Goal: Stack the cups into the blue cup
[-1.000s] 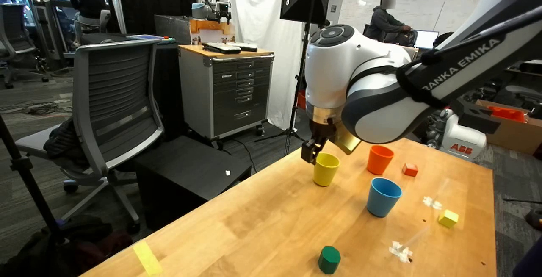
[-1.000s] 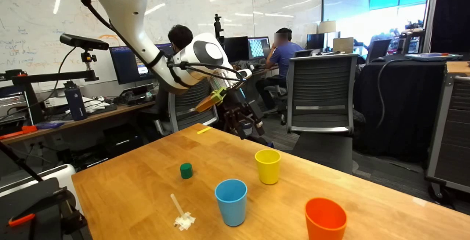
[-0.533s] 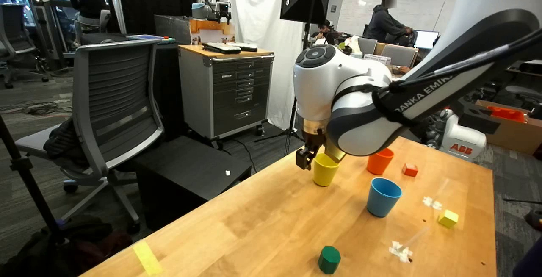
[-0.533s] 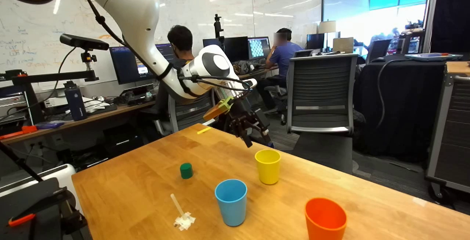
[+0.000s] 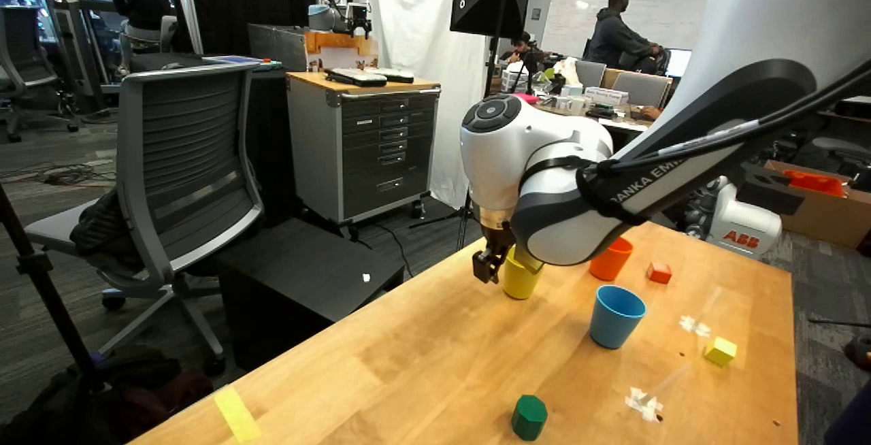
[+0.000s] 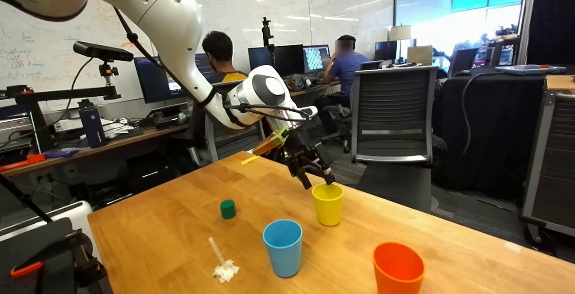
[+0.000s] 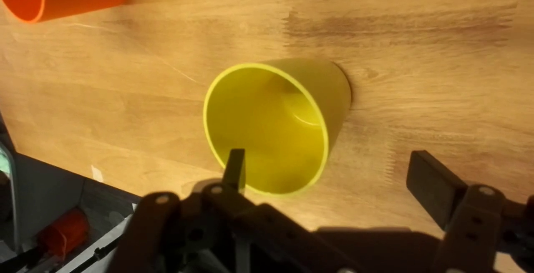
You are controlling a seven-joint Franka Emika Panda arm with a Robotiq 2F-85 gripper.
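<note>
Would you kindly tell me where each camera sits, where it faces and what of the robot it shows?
In an exterior view: sits nearest the orange-red cup, facing the monitors; arm shows upper left, gripper open.
In an exterior view: sits nearest the green piece, facing the drawer cabinet; arm and part of the gripper show.
Wrist view: sits by the gripper, looking down at the yellow cup; gripper fingers show.
Both exterior views share these cups and the blue cup.

Softbox (image 5: 491,4) reads "RALENO", white robot (image 5: 743,219) "ABB", Panda arm (image 5: 670,135) partly "ANKA EMI".
</note>
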